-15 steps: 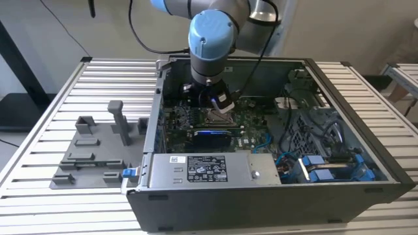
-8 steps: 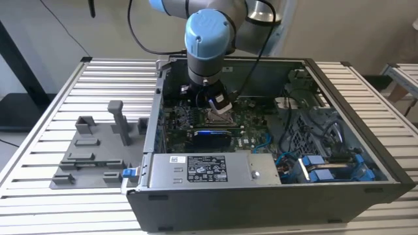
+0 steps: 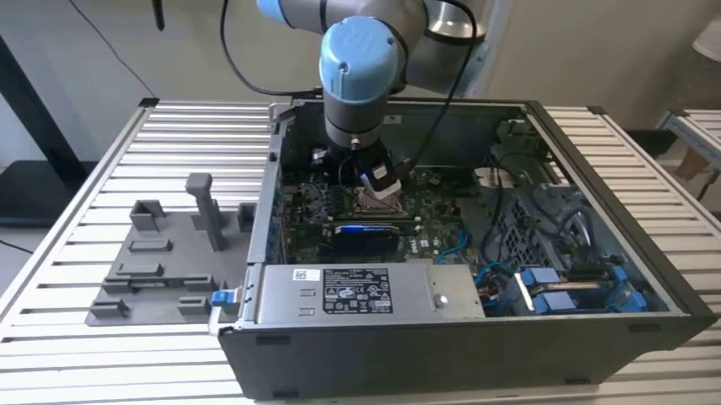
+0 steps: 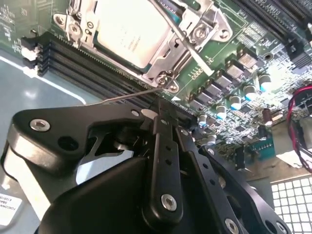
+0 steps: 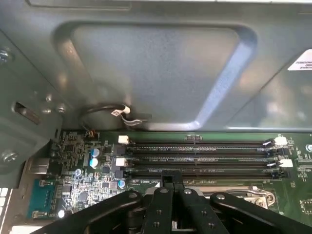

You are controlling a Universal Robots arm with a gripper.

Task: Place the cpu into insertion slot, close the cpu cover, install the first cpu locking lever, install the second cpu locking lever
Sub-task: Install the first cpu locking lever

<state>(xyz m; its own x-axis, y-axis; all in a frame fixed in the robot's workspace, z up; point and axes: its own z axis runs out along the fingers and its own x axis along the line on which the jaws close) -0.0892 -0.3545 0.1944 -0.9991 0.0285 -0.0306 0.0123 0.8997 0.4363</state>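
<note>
Stickers, one black with white print and the others white with dark print, are visible. One large sticker (image 3: 355, 291) is on the grey metal power-supply box (image 3: 434, 283) at the front of the open black computer case (image 3: 474, 346) in the exterior view. A second sticker (image 5: 300, 61) is on the case's grey inner wall in the first wrist view, and a third sticker (image 4: 9, 209) lies on grey sheet metal in the second wrist view.

The case stands on a white slatted table (image 3: 192, 135) beside one grey moulded fixture tray (image 3: 158, 270). It holds a green motherboard (image 4: 243, 29), two blue plugs (image 3: 544, 287) and a red wire bundle (image 4: 295, 122).

The small square cpu (image 4: 129, 29) with its silver-grey top sits in the socket. The thin dark-silver cpu cover (image 4: 168, 51) lies around it, and the chip shows through the cut-out.

Two thin metal levers are visible. One bright rod lever (image 4: 195, 48) runs along the frame. One fine wire lever (image 4: 122, 95) reaches out from the socket's corner over the long black memory slots (image 5: 195, 157), which carry four white end clips.

The black two-finger gripper (image 4: 158, 105) is clenched, with its tips pressed together just beside the wire lever. Whether they touch it cannot be told.
</note>
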